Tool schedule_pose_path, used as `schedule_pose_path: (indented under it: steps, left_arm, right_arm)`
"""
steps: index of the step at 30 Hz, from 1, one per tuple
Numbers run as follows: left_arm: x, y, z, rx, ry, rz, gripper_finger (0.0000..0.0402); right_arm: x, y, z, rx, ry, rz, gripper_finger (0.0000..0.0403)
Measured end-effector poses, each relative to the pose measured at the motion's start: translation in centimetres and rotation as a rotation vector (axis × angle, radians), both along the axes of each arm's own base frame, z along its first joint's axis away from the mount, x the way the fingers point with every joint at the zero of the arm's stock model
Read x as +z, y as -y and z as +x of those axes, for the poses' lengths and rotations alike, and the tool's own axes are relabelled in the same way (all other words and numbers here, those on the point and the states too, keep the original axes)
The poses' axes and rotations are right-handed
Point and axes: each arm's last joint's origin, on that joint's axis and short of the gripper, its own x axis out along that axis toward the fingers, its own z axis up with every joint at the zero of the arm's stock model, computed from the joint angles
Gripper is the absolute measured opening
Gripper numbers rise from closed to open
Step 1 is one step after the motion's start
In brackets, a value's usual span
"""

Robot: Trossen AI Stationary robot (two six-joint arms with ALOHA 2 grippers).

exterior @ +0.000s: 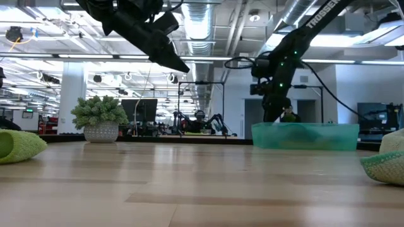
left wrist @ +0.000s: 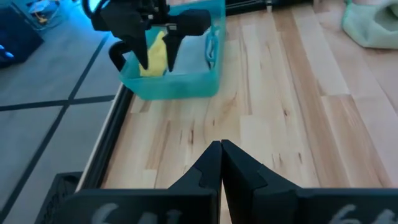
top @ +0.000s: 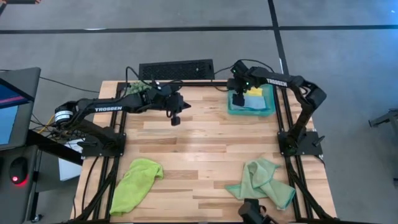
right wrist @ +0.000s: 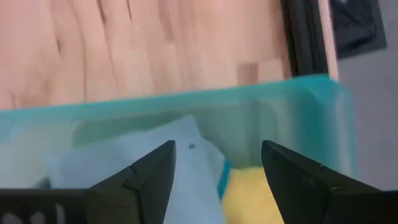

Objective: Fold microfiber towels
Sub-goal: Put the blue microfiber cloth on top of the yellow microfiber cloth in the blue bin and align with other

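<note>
Over the teal tray (top: 269, 109) at the table's far right corner, the right gripper (right wrist: 216, 163) hangs with fingers spread above the light blue towel (right wrist: 155, 163) and yellow towel (right wrist: 252, 193) lying flat inside. Left of the tray, past a small potted plant (exterior: 100, 117), the left gripper (left wrist: 221, 163) hovers pinched together. The lime green towel (top: 137, 182) and sage green towel (top: 264, 180) lie crumpled well nearer, long sides running diagonally.

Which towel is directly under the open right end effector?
The light blue towel in the teal tray, beside the yellow towel; both green towels lie outside.

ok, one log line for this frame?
right pincer open over teal tray | left pincer shut, mid-table | lime towel, sage towel unfolded
</note>
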Motion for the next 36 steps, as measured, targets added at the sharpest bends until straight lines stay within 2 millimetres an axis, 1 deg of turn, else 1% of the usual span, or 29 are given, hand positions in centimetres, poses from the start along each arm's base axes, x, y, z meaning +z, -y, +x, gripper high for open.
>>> schedule_pose_path:
  steps: [4,8,11,14,16,20,21,22,26,31,34,36]
  left_arm:
    - [0.0,-0.1,0.0,0.011,0.005,0.0,0.0]
    - [0.0,-0.1,0.0,0.014,0.005,0.001,0.0]
    - [0.0,-0.1,0.0,0.019,0.005,-0.01,0.0]
    - [-0.1,-0.1,-0.1,0.021,-0.008,-0.015,0.0]
    - [-0.1,-0.1,-0.1,0.029,-0.009,-0.011,0.0]
    - [-0.1,-0.1,-0.1,0.03,-0.009,-0.008,0.0]
    - [-0.1,-0.1,-0.1,0.028,-0.01,-0.006,0.0]
    - [-0.1,-0.1,-0.1,0.027,-0.011,-0.003,0.0]
    - [-0.1,-0.1,-0.1,0.027,-0.012,0.001,0.0]
    - [-0.1,-0.1,-0.1,0.027,-0.012,0.002,0.0]
    - [-0.1,-0.1,-0.1,0.027,-0.012,0.002,0.0]
    - [-0.1,-0.1,-0.1,0.028,-0.011,0.0,0.0]
  right_arm:
    - [-0.9,0.4,0.1,0.025,0.055,0.073,0.026]
    - [-2.9,0.9,0.6,0.008,0.027,0.085,0.0259]
    - [-3.6,1.0,0.7,-0.003,0.019,0.098,0.0244]
    - [-3.7,0.9,0.7,-0.002,0.007,0.107,0.0195]
    - [-3.7,0.9,0.7,-0.001,0.004,0.111,0.0147]
    - [-3.6,0.7,0.5,0.019,-0.017,0.122,0.0033]
    - [-3.5,0.6,0.4,0.02,-0.018,0.122,0.0019]
    - [-3.2,0.6,0.4,0.019,-0.012,0.117,0.0016]
    - [-1.5,0.3,0.1,0.014,0.021,0.084,0.0025]
    - [0.7,0.6,-0.5,-0.036,0.077,0.014,0.0009]
    - [0.9,0.9,-0.7,-0.093,0.069,-0.01,0.0017]
    - [1.0,0.9,-0.7,-0.101,0.076,-0.009,0.0024]
